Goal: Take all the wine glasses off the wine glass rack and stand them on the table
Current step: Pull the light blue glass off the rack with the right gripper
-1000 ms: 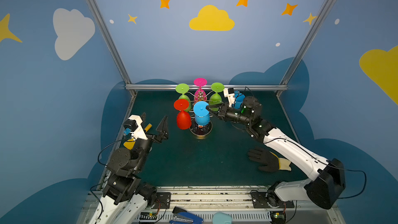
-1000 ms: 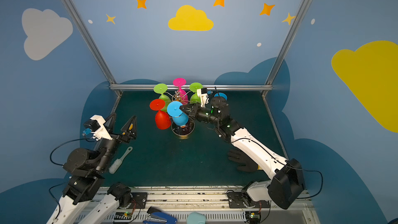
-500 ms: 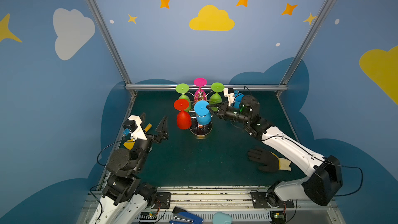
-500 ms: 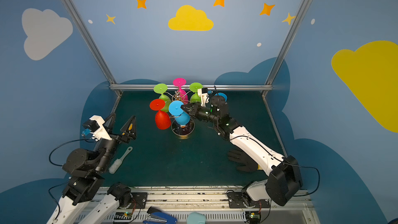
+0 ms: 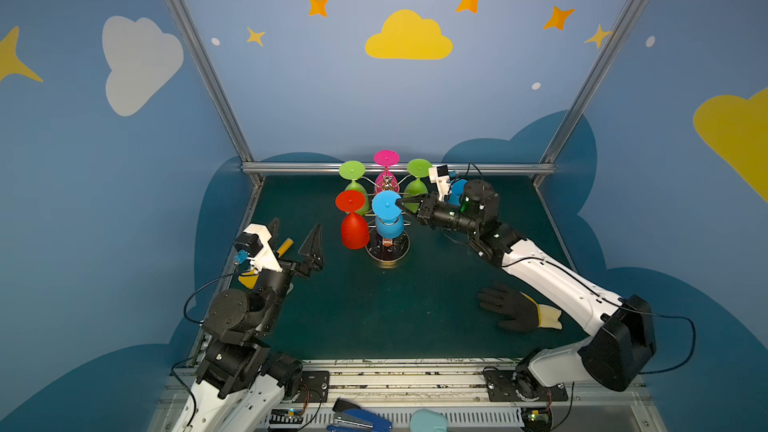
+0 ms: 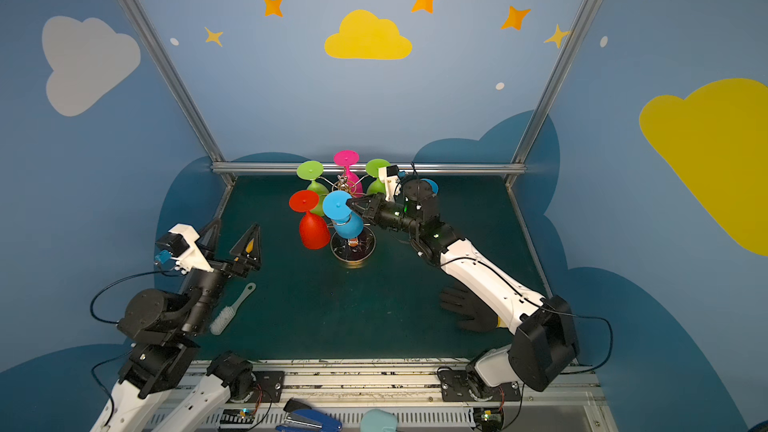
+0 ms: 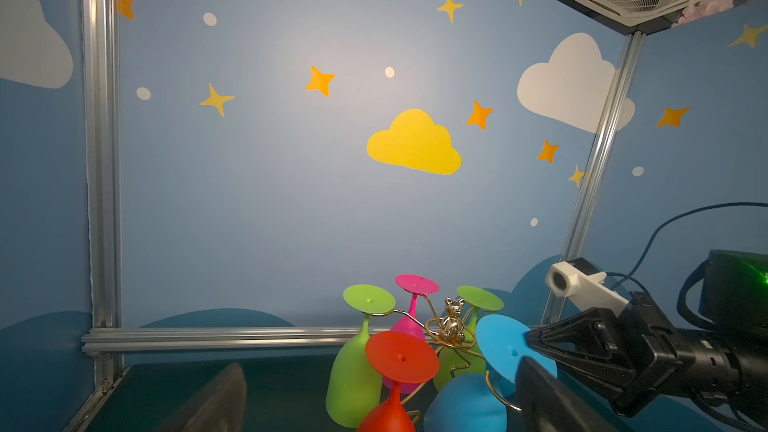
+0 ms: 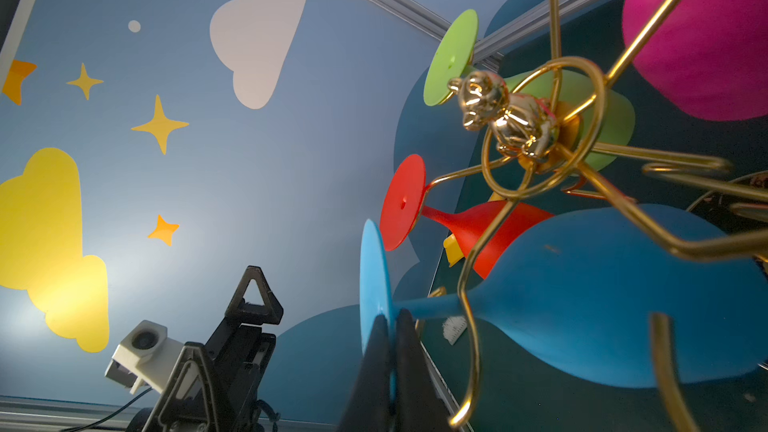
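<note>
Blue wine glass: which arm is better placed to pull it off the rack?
Right. The right tool is shut on the foot of the blue wine glass, whose stem sits in a wire loop of the rack. The left tool is open, apart from the rack.

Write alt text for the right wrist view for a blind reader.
The right gripper is shut on the edge of the blue glass's foot, the glass hanging by its stem in a wire loop of the gold rack. A red glass, a green glass and a pink glass hang on other arms.
</note>
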### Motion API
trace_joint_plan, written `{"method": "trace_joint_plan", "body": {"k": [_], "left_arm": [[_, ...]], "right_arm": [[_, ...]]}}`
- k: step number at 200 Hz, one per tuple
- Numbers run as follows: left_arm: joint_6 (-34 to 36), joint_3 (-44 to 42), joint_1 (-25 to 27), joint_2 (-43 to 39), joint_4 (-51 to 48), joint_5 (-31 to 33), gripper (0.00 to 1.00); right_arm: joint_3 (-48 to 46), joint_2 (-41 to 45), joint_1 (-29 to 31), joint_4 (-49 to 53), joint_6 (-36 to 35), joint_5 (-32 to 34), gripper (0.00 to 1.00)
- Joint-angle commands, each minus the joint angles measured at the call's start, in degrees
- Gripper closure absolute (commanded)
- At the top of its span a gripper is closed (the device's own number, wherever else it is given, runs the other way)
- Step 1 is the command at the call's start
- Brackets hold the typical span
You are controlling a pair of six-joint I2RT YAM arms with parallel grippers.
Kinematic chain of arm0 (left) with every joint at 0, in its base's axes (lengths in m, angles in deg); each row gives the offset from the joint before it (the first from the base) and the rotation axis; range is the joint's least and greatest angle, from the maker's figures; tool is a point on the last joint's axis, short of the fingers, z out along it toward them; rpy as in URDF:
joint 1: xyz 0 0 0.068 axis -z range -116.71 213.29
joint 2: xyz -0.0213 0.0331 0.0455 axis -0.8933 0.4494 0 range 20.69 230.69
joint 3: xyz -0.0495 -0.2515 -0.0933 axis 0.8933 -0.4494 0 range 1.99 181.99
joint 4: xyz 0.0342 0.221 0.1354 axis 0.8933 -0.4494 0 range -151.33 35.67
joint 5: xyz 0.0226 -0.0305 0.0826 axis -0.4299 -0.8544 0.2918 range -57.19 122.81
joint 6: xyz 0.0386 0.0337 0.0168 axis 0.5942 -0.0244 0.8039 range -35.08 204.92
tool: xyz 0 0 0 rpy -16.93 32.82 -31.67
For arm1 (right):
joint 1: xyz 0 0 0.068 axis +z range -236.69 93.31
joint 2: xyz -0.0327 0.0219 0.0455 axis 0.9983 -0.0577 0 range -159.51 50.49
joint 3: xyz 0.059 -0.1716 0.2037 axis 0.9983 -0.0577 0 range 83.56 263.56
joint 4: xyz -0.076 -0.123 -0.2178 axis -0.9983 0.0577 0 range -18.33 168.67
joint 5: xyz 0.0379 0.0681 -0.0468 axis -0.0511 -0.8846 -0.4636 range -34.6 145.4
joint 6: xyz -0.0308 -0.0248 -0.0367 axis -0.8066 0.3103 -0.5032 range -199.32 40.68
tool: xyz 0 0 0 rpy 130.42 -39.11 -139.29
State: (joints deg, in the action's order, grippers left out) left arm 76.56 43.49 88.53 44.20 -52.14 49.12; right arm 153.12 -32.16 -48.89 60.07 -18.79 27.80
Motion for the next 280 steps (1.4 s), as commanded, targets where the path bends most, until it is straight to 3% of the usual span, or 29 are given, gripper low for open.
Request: {"method": "trace_joint_plan", "body": {"k": [1,180,280], "left_arm": [[-0.2,-0.3,-0.2,-0.6,0.6,0.2,0.0],[-0.1,-0.3,-0.2,-0.8,0.6,0.3,0.0],[-0.1,-0.4,-0.2,-0.8,0.6,0.2,0.01]], "right_arm": [[2.9,-1.3,-0.4,-2.5,-0.1,0.7,1.0],[6.0,-4.0,2.2,0.1,-2.2,-2.8,1.0],[4.2,0.3,4.8,8.8,-8.5,-4.5,1.0]]}}
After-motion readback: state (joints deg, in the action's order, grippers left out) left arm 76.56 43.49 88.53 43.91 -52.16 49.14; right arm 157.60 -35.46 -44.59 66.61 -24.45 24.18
